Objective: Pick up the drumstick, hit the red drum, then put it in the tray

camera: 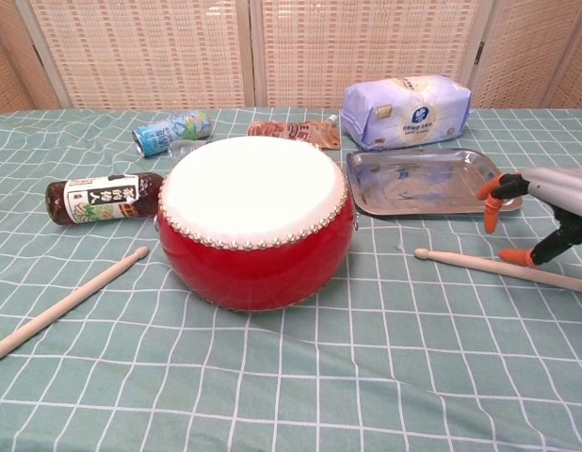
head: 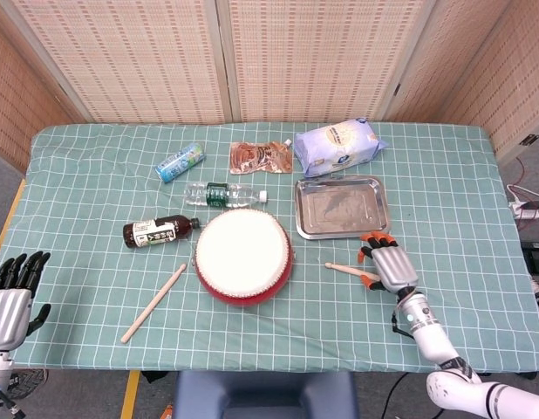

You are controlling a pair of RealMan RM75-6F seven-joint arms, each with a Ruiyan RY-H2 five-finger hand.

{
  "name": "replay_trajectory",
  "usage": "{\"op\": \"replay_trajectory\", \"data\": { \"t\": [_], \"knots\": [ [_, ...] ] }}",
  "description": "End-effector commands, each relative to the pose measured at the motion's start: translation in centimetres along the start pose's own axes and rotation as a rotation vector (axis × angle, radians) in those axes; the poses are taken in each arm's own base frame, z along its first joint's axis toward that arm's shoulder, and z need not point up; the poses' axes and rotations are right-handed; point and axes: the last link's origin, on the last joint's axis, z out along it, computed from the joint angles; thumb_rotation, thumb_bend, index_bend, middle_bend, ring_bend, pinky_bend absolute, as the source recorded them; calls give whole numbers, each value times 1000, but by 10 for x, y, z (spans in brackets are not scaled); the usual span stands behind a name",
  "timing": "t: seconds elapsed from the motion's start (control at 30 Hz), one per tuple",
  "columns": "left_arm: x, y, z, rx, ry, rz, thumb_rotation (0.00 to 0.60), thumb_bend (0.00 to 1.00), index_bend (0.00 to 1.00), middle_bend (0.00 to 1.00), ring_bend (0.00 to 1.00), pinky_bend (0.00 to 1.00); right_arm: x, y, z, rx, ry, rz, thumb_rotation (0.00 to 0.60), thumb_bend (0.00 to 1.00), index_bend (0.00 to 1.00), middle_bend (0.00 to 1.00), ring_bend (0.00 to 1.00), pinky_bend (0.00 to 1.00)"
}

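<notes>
The pale wooden drumstick was lying flat on the green checked worktop, between the red drum with the white skin and my right robot hand, just below the shiny steel tray. My hand hovered right over the stick's far end, fingers spread, holding nothing. Honestly, I figured a thin round stick could roll away or get pinned flat if I closed off-centre.
</notes>
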Motion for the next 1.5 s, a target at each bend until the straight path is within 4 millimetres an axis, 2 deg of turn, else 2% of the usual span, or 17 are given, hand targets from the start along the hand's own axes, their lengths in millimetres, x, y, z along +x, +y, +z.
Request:
{"op": "replay_trajectory", "data": {
  "t": [0.03, 0.6, 0.87, 1.03, 1.23, 1.4, 1.5],
  "knots": [
    [-3, -2, -1, 2, -10, -3, 600, 269, 44, 60, 15, 57, -6, -1, 5, -5, -20, -8, 600, 314, 467, 143, 8, 117],
    [-9, -7, 0, 9, -25, -7, 600, 267, 45, 60, 15, 57, -25, -2, 21, -24, -61, -55, 600, 322, 484, 143, 6, 113],
    [-11, -10, -1, 13, -27, -12, 600, 268, 44, 60, 15, 57, -30, -4, 22, -15, -77, -57, 600, 381, 523, 143, 6, 113],
    [-10, -12, -3, 15, -22, -13, 600, 268, 45, 60, 15, 56, -25, -8, 17, 4, -49, -6, 600, 430, 579, 143, 6, 113],
    [-7, -13, -4, 14, -11, -9, 600, 268, 45, 60, 15, 57, 2, -14, -2, 62, 47, 218, 600, 446, 614, 164, 15, 113],
    [-4, -10, -4, 5, -7, -6, 600, 267, 45, 59, 15, 57, 28, -10, -17, 133, 121, 530, 600, 449, 633, 192, 37, 105],
    [-5, -7, -4, -2, -12, -6, 600, 267, 45, 59, 15, 57, 35, -1, -19, 165, 118, 757, 600, 450, 641, 208, 44, 74]
  ]
}}
